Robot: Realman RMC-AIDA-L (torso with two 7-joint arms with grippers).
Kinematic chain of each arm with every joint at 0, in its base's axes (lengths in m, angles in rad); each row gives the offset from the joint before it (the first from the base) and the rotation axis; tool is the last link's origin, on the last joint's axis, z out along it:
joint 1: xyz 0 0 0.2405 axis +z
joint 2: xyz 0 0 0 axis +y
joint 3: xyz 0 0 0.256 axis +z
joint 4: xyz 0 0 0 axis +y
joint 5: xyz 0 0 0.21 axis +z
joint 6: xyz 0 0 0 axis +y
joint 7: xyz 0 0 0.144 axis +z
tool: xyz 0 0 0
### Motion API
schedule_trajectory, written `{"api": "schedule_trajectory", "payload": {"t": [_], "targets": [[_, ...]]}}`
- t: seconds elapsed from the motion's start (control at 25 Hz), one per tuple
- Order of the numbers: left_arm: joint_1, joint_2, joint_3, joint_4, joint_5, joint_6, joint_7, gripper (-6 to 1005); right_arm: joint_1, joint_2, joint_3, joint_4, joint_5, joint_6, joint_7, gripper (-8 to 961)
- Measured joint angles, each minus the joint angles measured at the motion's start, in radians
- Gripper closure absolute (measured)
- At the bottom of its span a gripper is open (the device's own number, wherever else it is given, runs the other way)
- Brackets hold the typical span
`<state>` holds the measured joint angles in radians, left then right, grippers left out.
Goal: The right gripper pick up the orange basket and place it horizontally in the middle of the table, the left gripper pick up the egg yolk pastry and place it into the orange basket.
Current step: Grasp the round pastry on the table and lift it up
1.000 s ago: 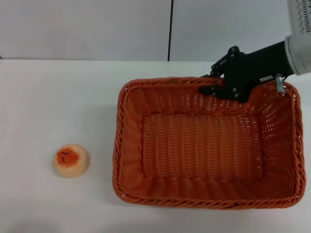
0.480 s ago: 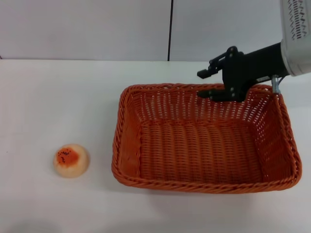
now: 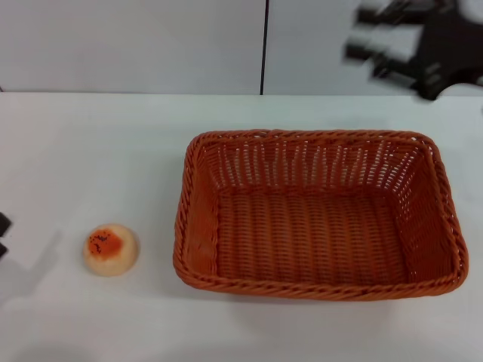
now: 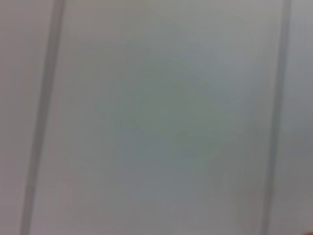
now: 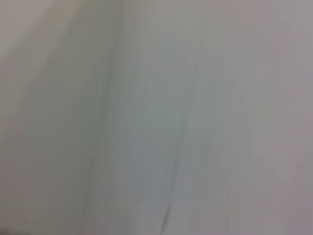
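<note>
The orange basket [image 3: 317, 219] lies flat on the white table [image 3: 90, 151], its long side running left to right, and it holds nothing. The egg yolk pastry [image 3: 111, 249] sits on the table to the left of the basket, a short gap away. My right gripper [image 3: 364, 34] hangs in the air above and behind the basket's far right corner, motion-blurred, its fingers apart and holding nothing. Only a black sliver of my left gripper [image 3: 2, 234] shows at the left edge, left of the pastry. Both wrist views show just a pale blurred surface.
A pale wall with a dark vertical seam [image 3: 265, 45] stands behind the table. The left gripper's shadow [image 3: 30, 271] falls on the table beside the pastry.
The right gripper let go of the basket's far rim and rose up and back to the right. The tilted basket settled flat. A bit of the left gripper has come in at the left edge.
</note>
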<state>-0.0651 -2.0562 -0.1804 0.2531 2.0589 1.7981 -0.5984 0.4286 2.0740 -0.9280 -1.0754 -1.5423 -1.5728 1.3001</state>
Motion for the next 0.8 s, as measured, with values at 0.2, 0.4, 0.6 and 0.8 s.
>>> {"api": "schedule_trajectory", "payload": {"t": [0.2, 0.4, 0.6, 0.8], "targets": [[-0.043, -0.002, 0.111, 0.076, 0.000, -0.032, -0.050, 272, -0.137, 0.001, 0.002, 0.138, 0.346, -0.070, -0.122, 528], [-0.083, -0.002, 0.240, 0.109, 0.000, -0.108, -0.098, 274, -0.181, -0.003, 0.081, 0.255, 0.401, -0.147, -0.145, 528], [-0.107, -0.005, 0.326, 0.128, 0.015, -0.143, -0.150, 277, -0.200, -0.005, 0.132, 0.300, 0.400, -0.173, -0.141, 528], [-0.122, -0.010, 0.362, 0.117, 0.045, -0.185, -0.153, 280, -0.202, -0.005, 0.133, 0.309, 0.399, -0.176, -0.138, 528]]}}
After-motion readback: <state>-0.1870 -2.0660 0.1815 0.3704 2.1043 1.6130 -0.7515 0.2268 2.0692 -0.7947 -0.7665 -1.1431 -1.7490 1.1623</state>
